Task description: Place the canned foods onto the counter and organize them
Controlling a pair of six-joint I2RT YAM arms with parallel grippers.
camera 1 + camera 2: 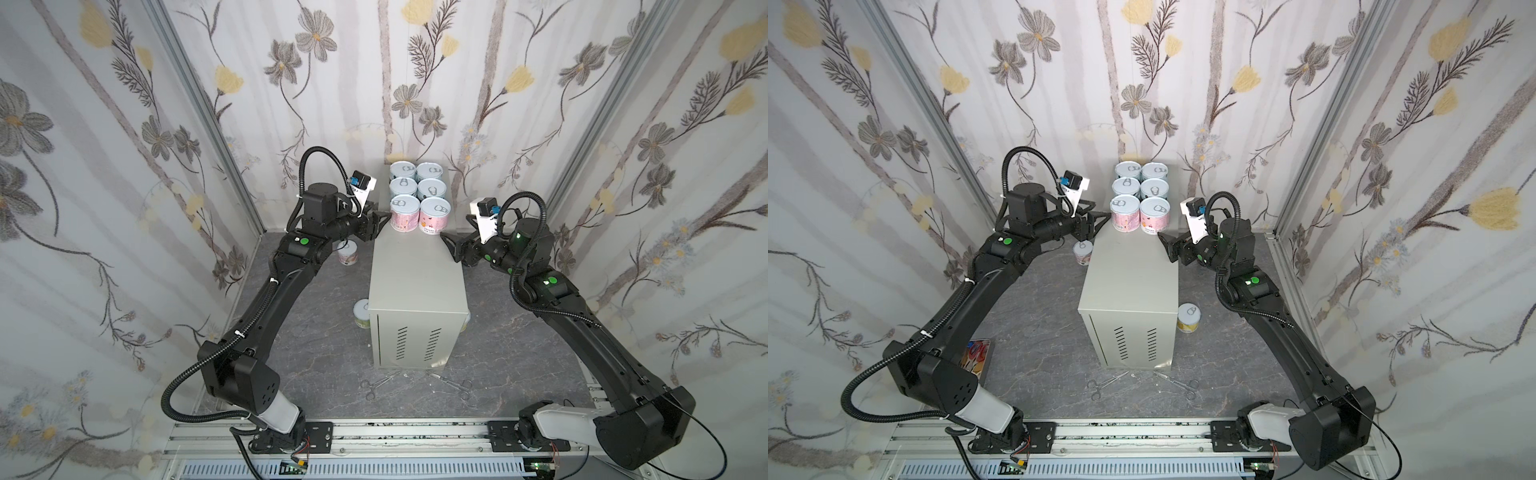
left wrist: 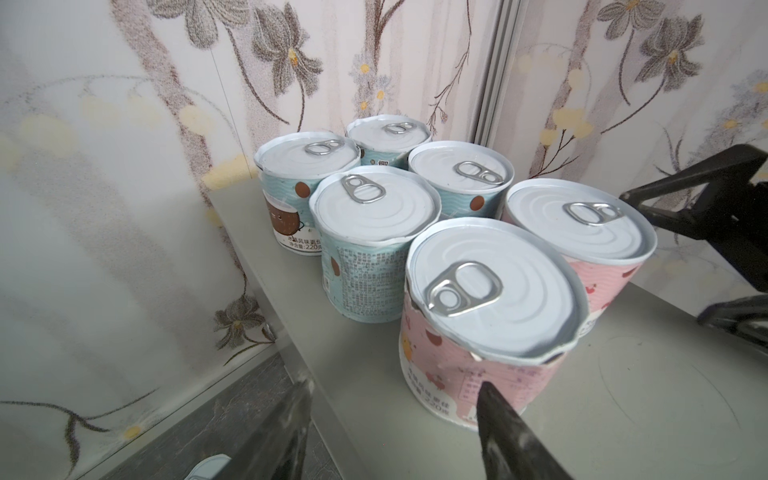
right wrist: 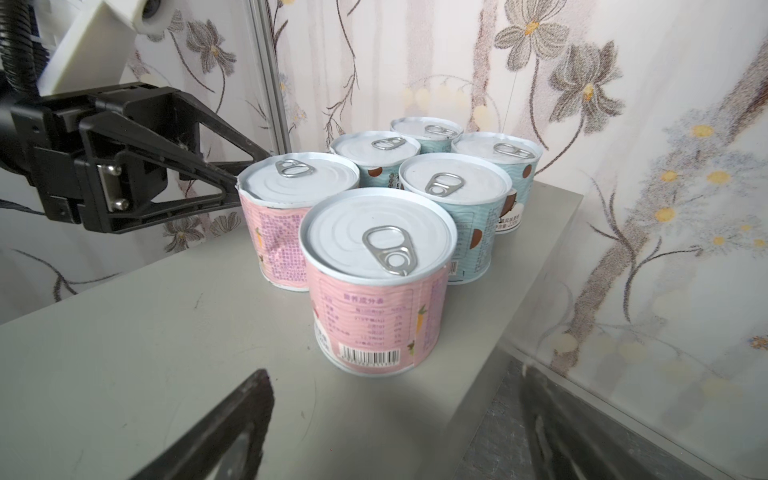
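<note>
Nearest the camera, two pairs of scissors (image 1: pixel 376 384) lie on the dark floor just in front of the counter (image 1: pixel 417 291). Six canned foods stand at the counter's far end in two touching columns: four teal cans (image 1: pixel 417 180) behind two pink cans (image 1: pixel 419 215); three more cans sit on the floor beside the counter. My left gripper (image 1: pixel 383 219) is just beside the left pink can with jaws apart and empty, and my right gripper (image 1: pixel 449 242) stands at the counter's right edge, jaws apart and empty.

I see six cans (image 1: pixel 1140 197) packed two wide at the counter's (image 1: pixel 1133 274) far edge, my left gripper (image 1: pixel 1104 216) beside them, and my right gripper (image 1: pixel 1163 241) near its right edge.
</note>
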